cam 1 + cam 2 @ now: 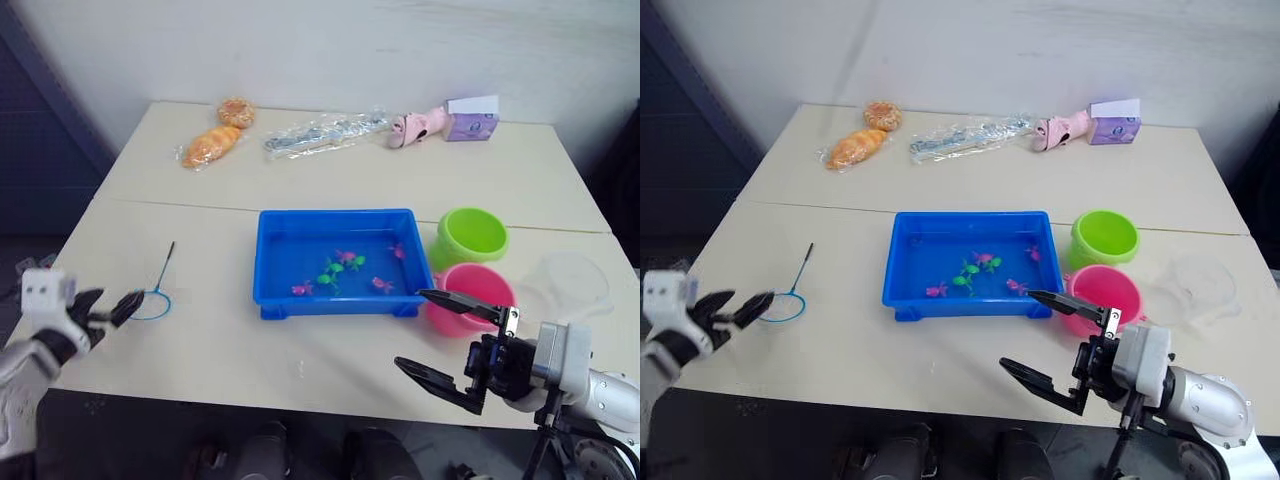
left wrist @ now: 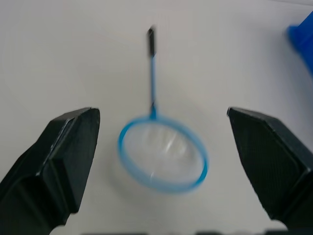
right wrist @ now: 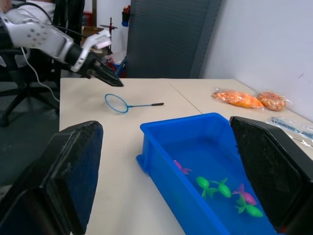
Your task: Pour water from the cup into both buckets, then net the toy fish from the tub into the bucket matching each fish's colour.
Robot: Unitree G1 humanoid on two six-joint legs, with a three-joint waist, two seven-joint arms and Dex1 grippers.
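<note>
your left hand sits just beside the net on the worktop, its fingers parted. your right hand hangs open near the front edge, in front of the pink bucket. the green bucket stands behind it, both just right of the blue tub with its toy fish. the clear cup lies right of the buckets.

The tub sits mid-table with fish inside; two buckets stand right of it, the net lies left.
</note>
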